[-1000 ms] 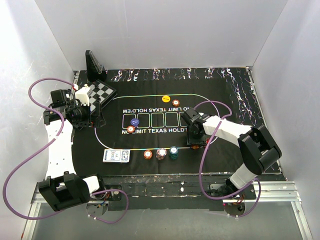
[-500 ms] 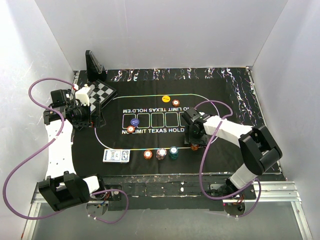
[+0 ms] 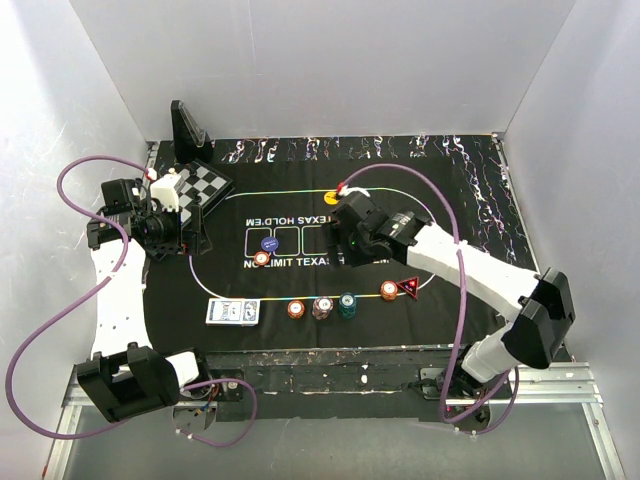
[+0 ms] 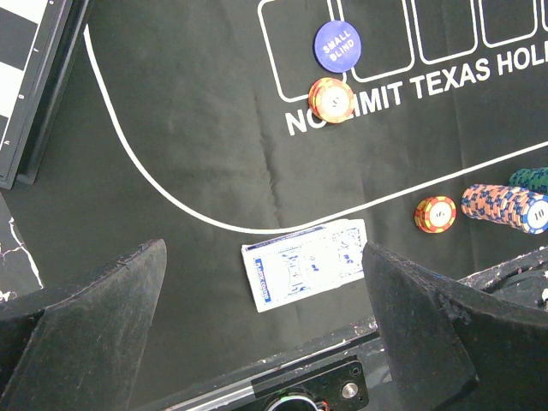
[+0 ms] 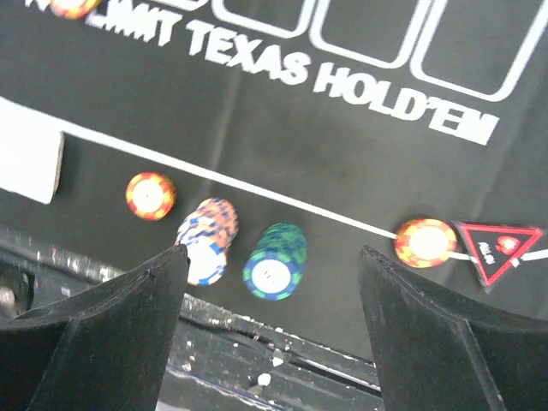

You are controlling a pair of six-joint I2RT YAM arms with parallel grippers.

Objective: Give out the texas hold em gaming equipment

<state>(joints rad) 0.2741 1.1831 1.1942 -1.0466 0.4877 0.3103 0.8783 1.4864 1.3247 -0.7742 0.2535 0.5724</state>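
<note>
Black printed mat [image 3: 480, 195] now bears at its near edge a round orange poker chip [image 3: 389, 289] just beside the red triangle marker [image 3: 409, 288], as the open, empty right end effector [image 3: 350, 243] withdraws: placement seemingly done.

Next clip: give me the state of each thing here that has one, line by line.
Blue-and-white patterned playing cards: stacked flat, backs up.
Teal poker chip pile: stacked, unheld.
Orange poker chip beside red triangle marker: lying flat, unheld.
Left gripper: jaws open, empty.
Right gripper: jaws open, empty.
</note>
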